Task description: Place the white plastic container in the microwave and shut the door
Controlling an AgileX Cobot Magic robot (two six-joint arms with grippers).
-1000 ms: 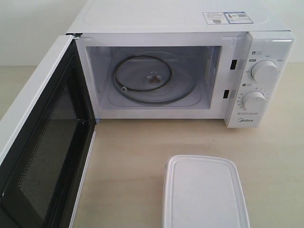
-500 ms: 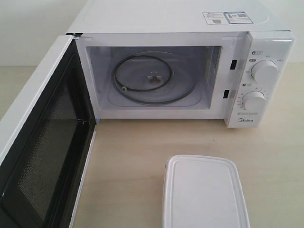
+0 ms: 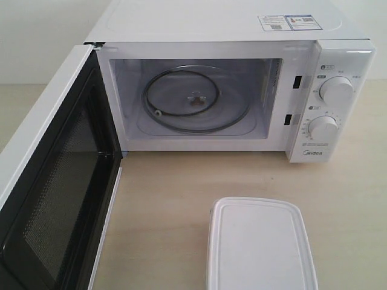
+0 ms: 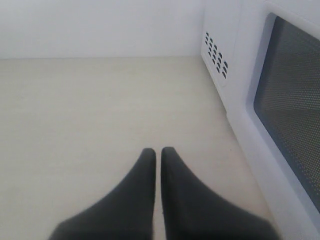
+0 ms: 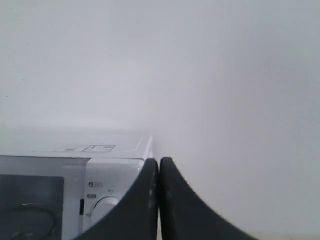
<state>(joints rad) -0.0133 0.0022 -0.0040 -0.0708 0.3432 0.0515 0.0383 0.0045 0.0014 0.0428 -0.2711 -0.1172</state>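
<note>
The white plastic container (image 3: 260,244) sits on the pale, faintly grained counter (image 3: 175,181) in front of the microwave (image 3: 211,21), well apart from its opening and toward the control side. It is a round-cornered rectangle, matte and milky, and its flat lid (image 3: 257,238) has a raised rim running round the edge. The microwave is a smooth white box with two stickers (image 3: 289,22) on top and two round white dials (image 3: 336,90) stacked on the front panel. Inside the glossy cavity lies a clear glass turntable (image 3: 196,99) with a dark ring beneath it. The door (image 3: 54,181) stands swung wide on its side hinge, its inner face black with fine mesh.

The left pincer (image 4: 158,152) has its dark, tapered fingers (image 4: 142,175) pressed together, holding nothing, over bare counter beside the door's outer face, near a patch of small vent holes (image 4: 216,54). The right pincer (image 5: 159,162) is likewise closed and empty, with the microwave and a plain white wall (image 5: 225,75) in front of it.
</note>
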